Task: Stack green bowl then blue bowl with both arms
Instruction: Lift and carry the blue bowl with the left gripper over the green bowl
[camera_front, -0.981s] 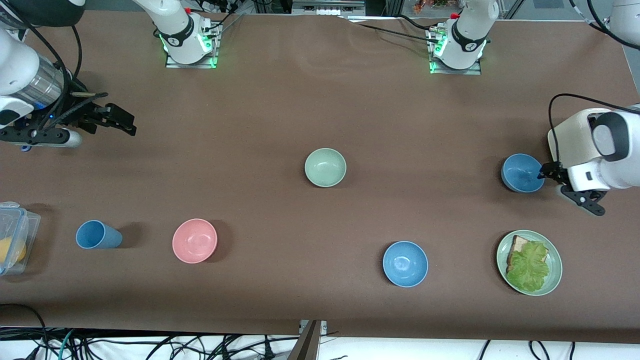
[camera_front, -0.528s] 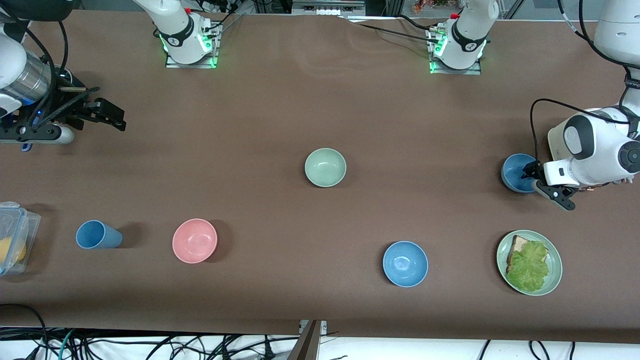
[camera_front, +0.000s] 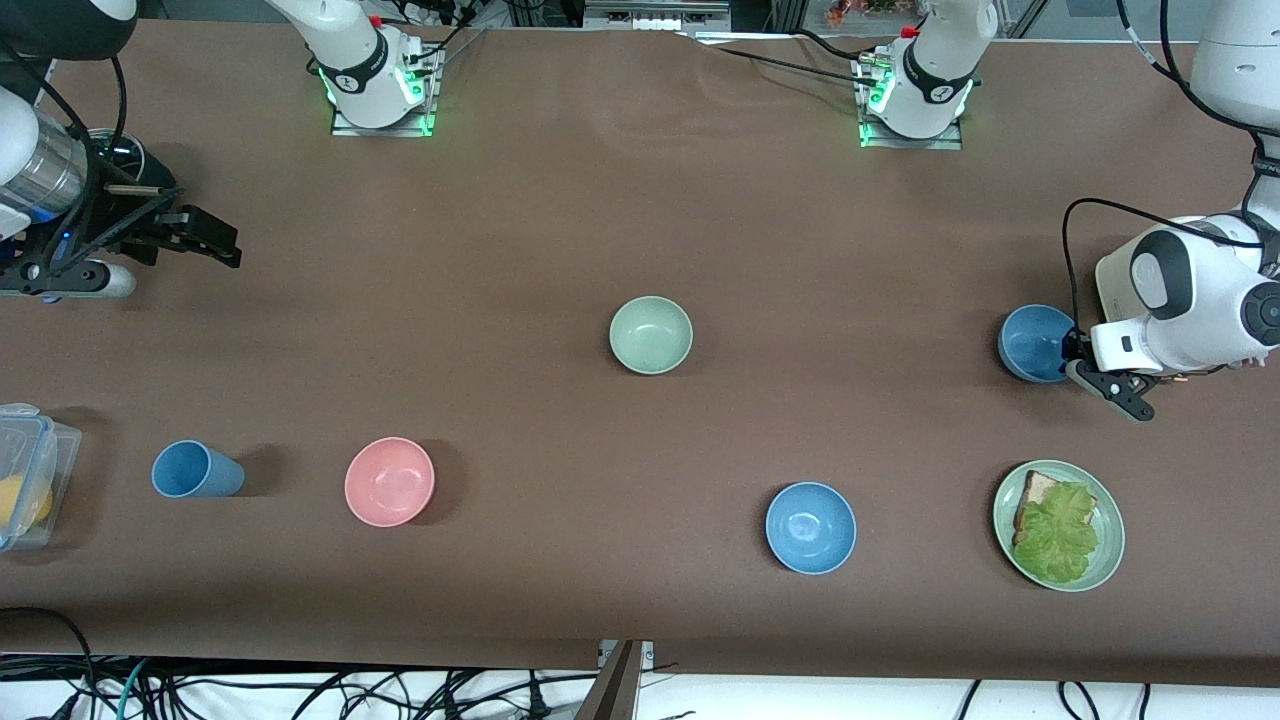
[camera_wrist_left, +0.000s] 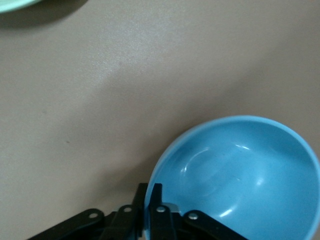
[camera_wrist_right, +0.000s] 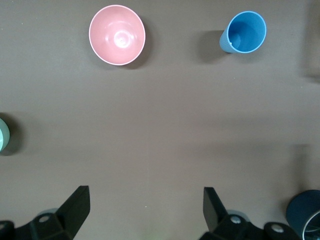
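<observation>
arms (camera_front: 1190, 300): 2, glossy white, round joints | cables: black | end effector (camera_front: 205, 235): black

Glossy, smooth blue bowl (camera_wrist_left: 240, 180); matt brown table (camera_front: 640, 220) covering; glossy white arms (camera_front: 1190, 300).

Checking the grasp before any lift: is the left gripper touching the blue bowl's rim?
Touching. The left wrist view shows the left gripper shut on the rim of the blue bowl, one finger inside the rim and the other outside, with no gap.

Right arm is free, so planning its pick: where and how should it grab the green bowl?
Pinch the green bowl at its thin rim from above, one finger inside and one outside; it sits upright and open, too wide to span. The right pincer is open.
</observation>
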